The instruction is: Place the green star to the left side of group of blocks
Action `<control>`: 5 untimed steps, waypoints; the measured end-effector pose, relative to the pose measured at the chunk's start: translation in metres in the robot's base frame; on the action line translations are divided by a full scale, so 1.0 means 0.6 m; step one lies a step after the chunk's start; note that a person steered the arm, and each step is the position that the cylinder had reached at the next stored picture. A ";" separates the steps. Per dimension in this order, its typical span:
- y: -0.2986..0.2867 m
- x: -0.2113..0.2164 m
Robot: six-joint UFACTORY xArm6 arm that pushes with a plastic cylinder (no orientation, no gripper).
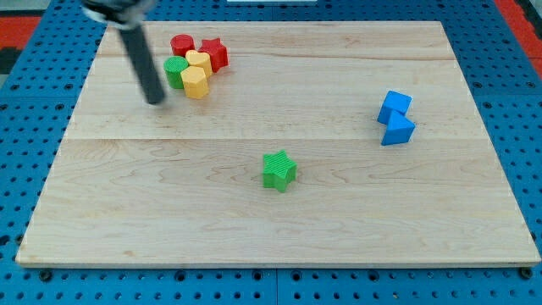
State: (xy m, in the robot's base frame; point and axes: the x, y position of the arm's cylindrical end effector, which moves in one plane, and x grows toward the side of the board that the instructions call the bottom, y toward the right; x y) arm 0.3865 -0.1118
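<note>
Sitting well right & below tool tip (156, 102): green star (279, 170).

Two blue blocks (395, 118) touching; wooden board (279, 229).

Cut off by the view's top edge: the upper part of the straight dark rod (140, 51), blurred along its length, with my tip (156, 101) just left of the cluster. Partly hidden behind the yellow heart-shaped block (199, 61) and yellow hexagonal block (195, 82): the green round block (174, 71), the red round block (181, 44) and the red star block (214, 53). Partly overlapped by the blue triangular block (397, 130): the blue cube block (395, 105). Cropped at the view's bottom and sides: the blue perforated base (34, 93) under the wooden desk (254, 212).
</note>
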 end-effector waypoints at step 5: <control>0.052 0.199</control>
State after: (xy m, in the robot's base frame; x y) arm 0.5060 -0.0807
